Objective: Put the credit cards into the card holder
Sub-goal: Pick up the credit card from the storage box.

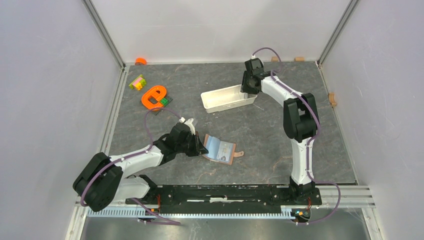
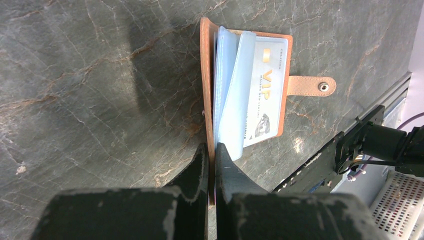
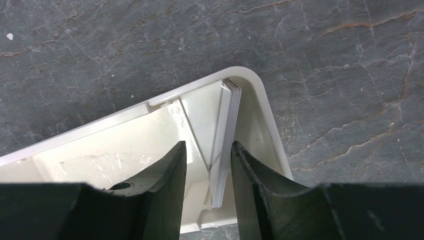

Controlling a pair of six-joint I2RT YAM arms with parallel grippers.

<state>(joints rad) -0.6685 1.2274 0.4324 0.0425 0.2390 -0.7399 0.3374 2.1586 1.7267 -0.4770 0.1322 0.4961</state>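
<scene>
The brown card holder (image 1: 221, 149) lies open on the table, snap tab (image 2: 311, 86) pointing right. Its clear sleeves show a pale card printed VIP (image 2: 266, 90). My left gripper (image 2: 211, 148) is shut on the near edge of the card holder's left cover (image 2: 205, 75), seen low at the holder's left side in the top view (image 1: 200, 148). A stack of pale credit cards (image 3: 227, 125) stands on edge in the right end of the white tray (image 3: 262, 100). My right gripper (image 3: 208, 145) is lowered into that end with its jaws open on either side of the stack, the stack close to the right finger.
The white tray (image 1: 220, 102) sits at the back centre. An orange ring toy (image 1: 154, 96), coloured blocks (image 1: 136, 82) and a small orange piece (image 1: 141, 61) lie at the back left. Small wooden bits (image 1: 299, 59) line the back and right walls. The arms' base rail (image 1: 225, 192) runs along the front.
</scene>
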